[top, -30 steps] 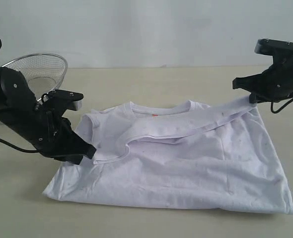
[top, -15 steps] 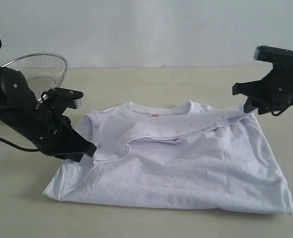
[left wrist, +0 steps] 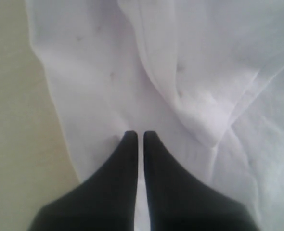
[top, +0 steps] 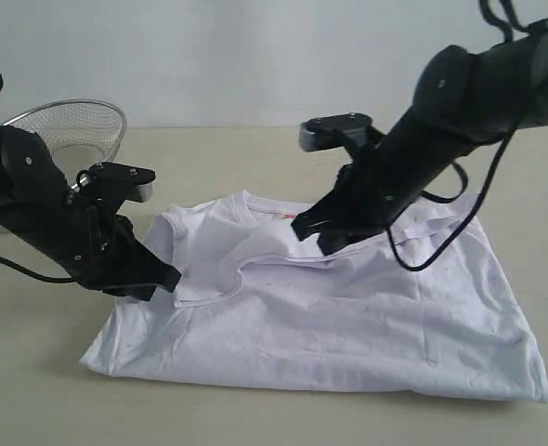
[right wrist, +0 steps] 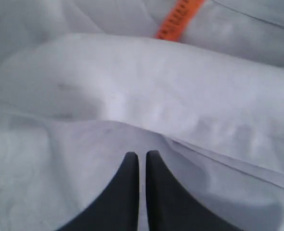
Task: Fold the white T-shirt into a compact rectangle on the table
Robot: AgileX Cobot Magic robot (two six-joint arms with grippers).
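Exterior view: left pincer [top: 165,279] and right pincer [top: 309,232] were closed tight, low over the white T-shirt [top: 348,321]; a dragging tip could undo its loose fold.

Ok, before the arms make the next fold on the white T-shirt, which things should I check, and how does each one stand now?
1. The left gripper is shut at the left sleeve edge of the white T-shirt: ok.
2. Cloth is really pinched in it: cannot tell.
3. The right gripper is shut, low over the shirt near the orange neck tag: ok.
4. The right side is folded inward across the chest: not ok, it lies spread out to the right.
5. The whole shirt lies on the table, apart from the mesh basket: ok.
6. A compact rectangle is reached: not ok, the shirt lies wide with its hem unfolded.
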